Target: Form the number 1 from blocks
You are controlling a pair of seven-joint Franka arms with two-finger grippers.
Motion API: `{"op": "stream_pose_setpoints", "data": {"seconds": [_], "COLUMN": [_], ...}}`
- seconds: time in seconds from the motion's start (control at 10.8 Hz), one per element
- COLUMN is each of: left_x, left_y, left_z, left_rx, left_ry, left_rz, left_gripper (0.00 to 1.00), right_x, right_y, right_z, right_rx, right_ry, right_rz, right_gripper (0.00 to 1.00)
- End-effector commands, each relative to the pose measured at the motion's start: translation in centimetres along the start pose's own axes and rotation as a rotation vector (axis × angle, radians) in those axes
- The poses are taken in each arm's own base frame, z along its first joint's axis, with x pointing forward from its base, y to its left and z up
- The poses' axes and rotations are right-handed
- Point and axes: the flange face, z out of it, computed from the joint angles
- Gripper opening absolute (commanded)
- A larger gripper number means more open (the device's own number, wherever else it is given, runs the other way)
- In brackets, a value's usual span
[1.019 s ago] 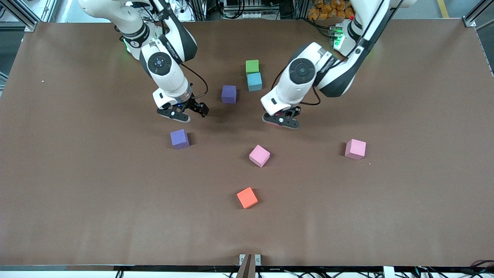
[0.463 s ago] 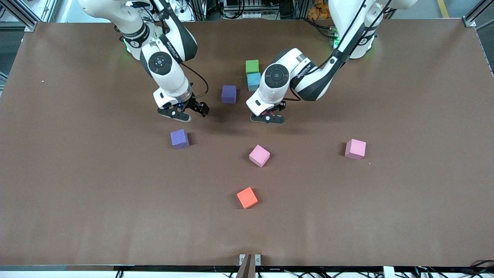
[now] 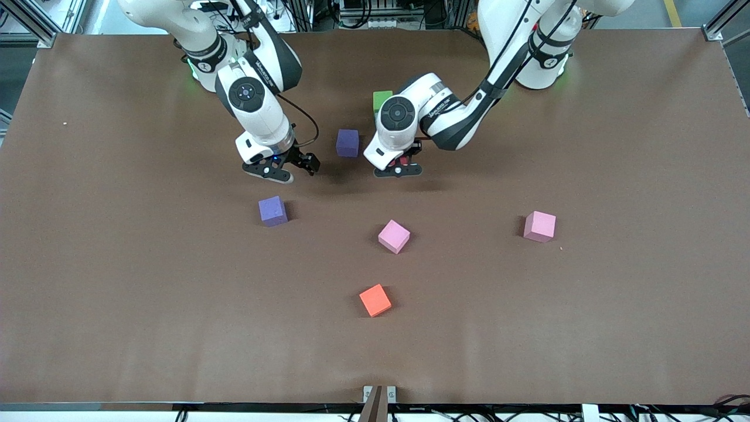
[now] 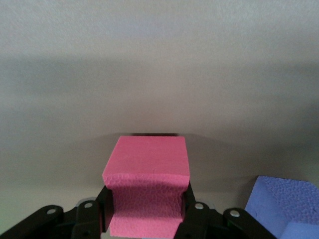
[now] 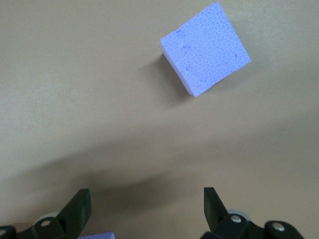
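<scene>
Currently left gripper (image 3: 399, 166) clamping pink block (image 4: 147, 181) over table (image 3: 615, 328) centre, near purple block (image 3: 347, 142); right gripper (image 3: 287, 169) gaping, waiting. Risking knocking 1 neighbouring block while lowering.

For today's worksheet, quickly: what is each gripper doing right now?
Left gripper: shut on the pink block, above the table.
Right gripper: open, holding nothing, over the table near a purple block.
</scene>
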Motion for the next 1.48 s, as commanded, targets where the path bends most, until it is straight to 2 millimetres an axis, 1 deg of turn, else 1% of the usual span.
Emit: {"op": "stream_pose_setpoints", "data": {"seconds": [0.0, 0.28, 0.56, 0.74, 0.83, 1.11, 1.39], "left_x": [-0.1, -1.6, -2.8, -3.2, -3.7, -4.5, -5.0], "left_y": [0.5, 1.7, 2.4, 2.6, 3.0, 3.4, 3.6], "left_z": [-0.4, 0.8, 1.5, 2.1, 2.5, 2.8, 3.6], "left_rx": [0.002, 0.004, 0.012, 0.014, 0.016, 0.016, 0.026], "left_ry": [0.007, 0.005, 0.001, -0.005, -0.007, -0.014, -0.025], "left_rz": [-0.017, 0.011, 0.031, 0.035, 0.037, 0.042, 0.030], "left_gripper": [0.00, 0.00, 0.00, 0.00, 0.00, 0.00, 0.00], "right_x": [-0.7, -0.7, -1.1, -1.3, -1.3, -1.7, -1.9], "right_y": [0.2, 0.2, -0.2, -0.3, -0.3, -0.6, -0.7], "right_z": [-0.4, -0.4, -0.3, -0.2, -0.2, 0.0, 0.0], "right_rx": [0.015, 0.015, 0.015, 0.013, 0.013, 0.010, 0.010], "right_ry": [-0.001, -0.001, -0.001, -0.002, -0.002, -0.004, -0.004], "right_rz": [-0.008, -0.008, -0.018, -0.023, -0.023, -0.032, -0.035], "right_gripper": [1.00, 1.00, 1.00, 1.00, 1.00, 1.00, 1.00]}}
